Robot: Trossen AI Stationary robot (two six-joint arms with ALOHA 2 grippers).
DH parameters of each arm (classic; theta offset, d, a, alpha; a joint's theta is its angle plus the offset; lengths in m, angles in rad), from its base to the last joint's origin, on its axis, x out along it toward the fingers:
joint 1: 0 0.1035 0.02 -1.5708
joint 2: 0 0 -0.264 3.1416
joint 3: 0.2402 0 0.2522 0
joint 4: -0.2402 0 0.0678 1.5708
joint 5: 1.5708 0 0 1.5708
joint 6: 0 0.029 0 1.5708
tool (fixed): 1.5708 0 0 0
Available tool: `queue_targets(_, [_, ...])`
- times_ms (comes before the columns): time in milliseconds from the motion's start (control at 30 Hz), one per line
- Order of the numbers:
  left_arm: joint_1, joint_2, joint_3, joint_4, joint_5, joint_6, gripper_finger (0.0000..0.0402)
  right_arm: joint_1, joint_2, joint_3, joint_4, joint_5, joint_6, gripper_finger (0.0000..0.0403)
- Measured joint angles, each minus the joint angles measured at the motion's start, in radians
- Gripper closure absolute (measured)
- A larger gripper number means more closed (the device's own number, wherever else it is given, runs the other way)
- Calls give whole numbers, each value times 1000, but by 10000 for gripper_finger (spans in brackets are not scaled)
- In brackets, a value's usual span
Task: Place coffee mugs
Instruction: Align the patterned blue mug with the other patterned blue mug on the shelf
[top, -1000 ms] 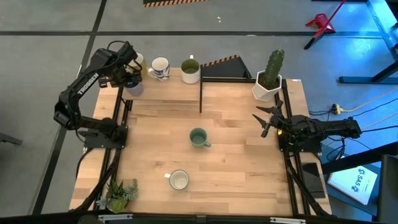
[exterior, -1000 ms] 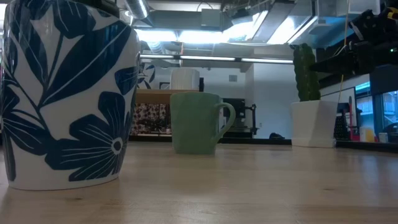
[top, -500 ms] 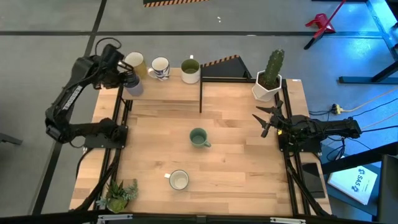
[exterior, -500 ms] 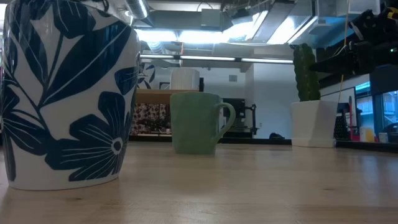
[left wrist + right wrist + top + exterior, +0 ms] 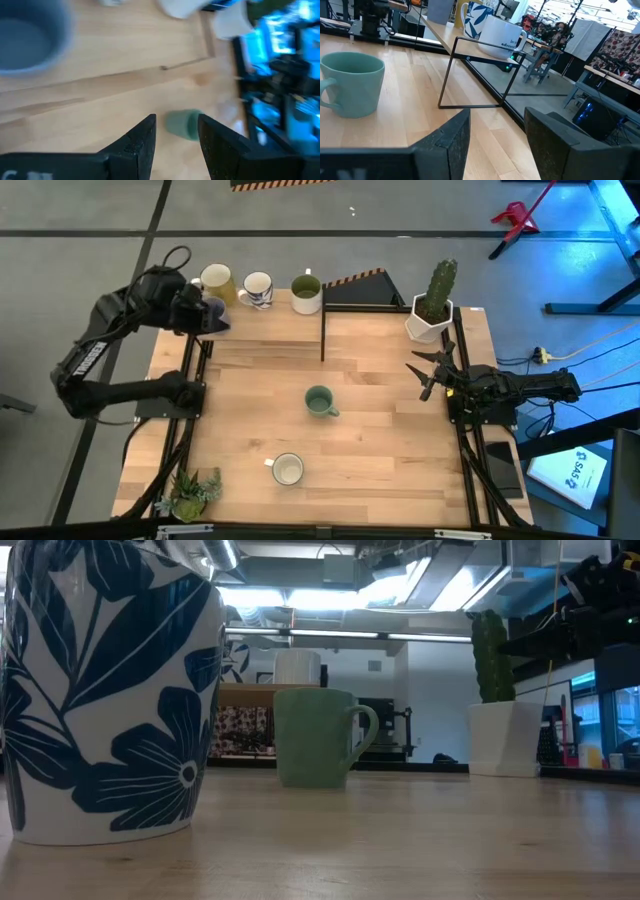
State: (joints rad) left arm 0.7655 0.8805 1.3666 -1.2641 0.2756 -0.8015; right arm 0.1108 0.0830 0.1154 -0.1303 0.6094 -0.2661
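Note:
In the high view, a cream-yellow mug (image 5: 214,280), a white mug with blue marks (image 5: 257,288) and a white mug (image 5: 306,293) stand in a row at the table's far edge. A lavender mug (image 5: 219,324) sits just nearer, partly under my left gripper (image 5: 204,311), which is open and touches nothing. The left wrist view shows the lavender mug (image 5: 29,35) off to one side and the sage green mug (image 5: 182,123) ahead. The sage green mug (image 5: 320,401) stands mid-table and a white flowered mug (image 5: 288,469) nearer. My right gripper (image 5: 424,374) waits open at the right edge.
A white faceted pot with a cactus (image 5: 432,307) stands at the far right corner. A thin black wire frame (image 5: 475,75) rises at the table's far middle, beside a dark panel (image 5: 362,290). A small green plant (image 5: 192,492) sits at the near left corner. Bare wood (image 5: 390,450) lies around the green mug.
My left gripper has drawn back from over the cream-yellow mug toward the table's near side, and that mug now shows fully. It now hovers by the lavender mug. No mug has shifted.

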Motion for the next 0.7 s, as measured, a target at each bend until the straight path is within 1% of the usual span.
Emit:
queue_targets(100, [-108, -4, 0, 84, 0, -57, 262, 0, 0, 0, 0, 0, 0, 226])
queue_targets(200, [-214, 17, 0, 186, -7, -92, 262, 0, 0, 0, 0, 0, 0, 226])
queue_targets(400, [-442, 133, 0, 376, -42, -111, 262, 0, 0, 0, 0, 0, 0, 226])
queue_targets(467, [-513, 183, 0, 422, -81, -86, 262, 0, 0, 0, 0, 0, 0, 226])
queue_targets(533, [-577, 234, 0, 450, -146, -43, 262, 0, 0, 0, 0, 0, 0, 226])
queue_targets(633, [-654, 312, 0, 485, -230, 40, 262, 0, 0, 0, 0, 0, 0, 226])
queue_targets(700, [-694, 355, 0, 513, -261, 97, 262, 0, 0, 0, 0, 0, 0, 226])
